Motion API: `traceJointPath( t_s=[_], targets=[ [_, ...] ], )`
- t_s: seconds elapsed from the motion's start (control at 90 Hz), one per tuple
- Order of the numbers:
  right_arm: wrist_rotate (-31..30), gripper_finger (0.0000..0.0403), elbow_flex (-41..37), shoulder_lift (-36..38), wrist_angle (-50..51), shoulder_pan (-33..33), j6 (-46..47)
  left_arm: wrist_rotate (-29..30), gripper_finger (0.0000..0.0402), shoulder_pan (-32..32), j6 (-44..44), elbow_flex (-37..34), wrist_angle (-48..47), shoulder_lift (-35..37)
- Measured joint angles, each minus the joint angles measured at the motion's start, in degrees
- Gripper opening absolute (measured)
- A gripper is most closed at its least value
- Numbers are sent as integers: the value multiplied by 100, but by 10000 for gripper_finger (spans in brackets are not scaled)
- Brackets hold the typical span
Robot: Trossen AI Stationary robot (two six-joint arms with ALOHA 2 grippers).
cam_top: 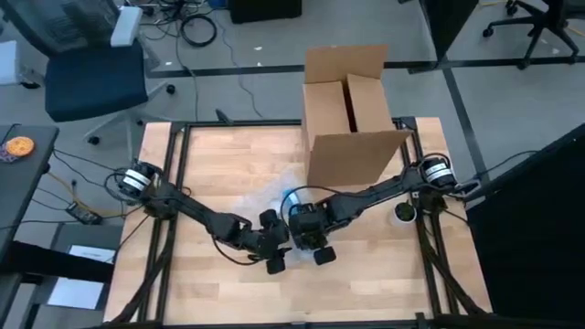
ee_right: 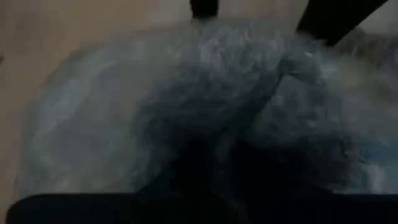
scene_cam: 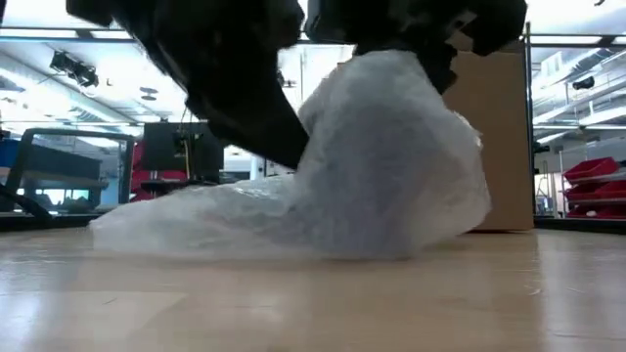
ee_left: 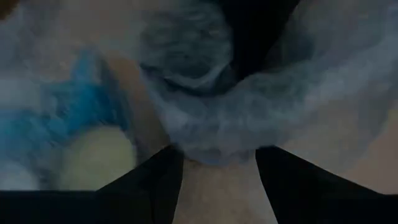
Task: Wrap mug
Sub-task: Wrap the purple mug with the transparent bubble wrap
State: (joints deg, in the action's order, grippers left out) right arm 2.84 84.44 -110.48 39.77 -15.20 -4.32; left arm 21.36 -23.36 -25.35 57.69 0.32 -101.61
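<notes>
Standing open at worktop's far edge, one cardboard box, contents unseen; left gripper & right gripper meet over one bubble-wrap bundle, grip can't tell.

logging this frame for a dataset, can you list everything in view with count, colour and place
sheet of clear bubble wrap: one, translucent white, bunched into a mound at the table's middle
blue mug: one, blue with a pale inside, under the wrap, seen from the left wrist
open brown cardboard box: one, brown, at the table's far edge, flaps up
small white round object: one, white with a dark middle, by the table's right edge
light wooden table: one, pale wood in a black frame
blue office chair: one, on the floor beyond the table
left gripper: at the wrap, jaws open
right gripper: at the wrap
</notes>
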Motion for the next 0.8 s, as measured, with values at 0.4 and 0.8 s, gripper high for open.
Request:
traceJointPath(
  t_s=[0.4,0.8],
  targets=[
    [236,73,63,-235,346,-53,236,-203,186,1,119,-15,468,-185],
    [121,73,950,-117,1555,-164,432,-137,186,16,139,13,793,-246]
  ],
)
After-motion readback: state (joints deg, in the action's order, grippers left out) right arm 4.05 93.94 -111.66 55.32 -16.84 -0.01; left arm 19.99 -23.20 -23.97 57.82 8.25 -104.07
